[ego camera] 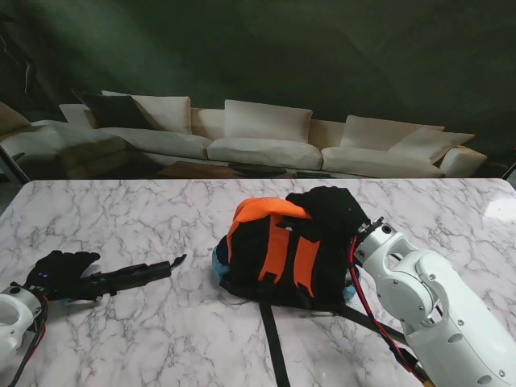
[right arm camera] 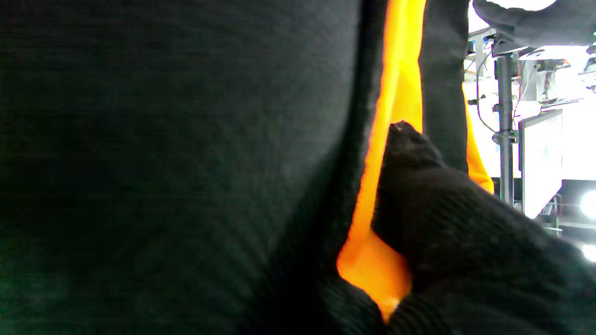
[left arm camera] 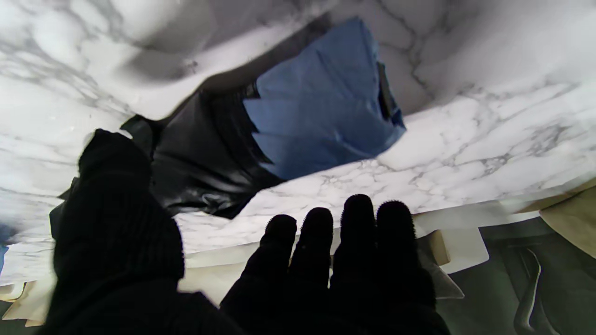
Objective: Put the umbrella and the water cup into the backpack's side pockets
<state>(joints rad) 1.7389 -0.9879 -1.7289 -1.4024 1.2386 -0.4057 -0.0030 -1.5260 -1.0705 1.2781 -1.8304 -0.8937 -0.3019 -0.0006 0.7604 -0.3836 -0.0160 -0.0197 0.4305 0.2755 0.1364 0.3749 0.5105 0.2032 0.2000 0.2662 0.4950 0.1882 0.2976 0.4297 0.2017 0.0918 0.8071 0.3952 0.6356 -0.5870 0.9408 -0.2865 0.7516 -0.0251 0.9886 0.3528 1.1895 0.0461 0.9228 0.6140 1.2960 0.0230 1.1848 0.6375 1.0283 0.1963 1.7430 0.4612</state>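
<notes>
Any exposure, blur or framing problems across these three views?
Stand view: sharp, dim backdrop, glare patch on the table. Left wrist view: soft, curved distortion, left hand a black silhouette. Right wrist view: backpack fills the frame, blown-out background.

The black-and-orange fabric backpack [ego camera: 282, 254] lies at the centre of the white marble table [ego camera: 161, 210]. The black folded umbrella [ego camera: 133, 276] lies well left of it. A cream sofa [ego camera: 258, 141] stands behind the table. A pale blue item [ego camera: 218, 260], possibly the cup, touches the backpack's left side.

Bare marble table [ego camera: 161, 210] lies open between umbrella [ego camera: 133, 276] and backpack [ego camera: 282, 258].
</notes>
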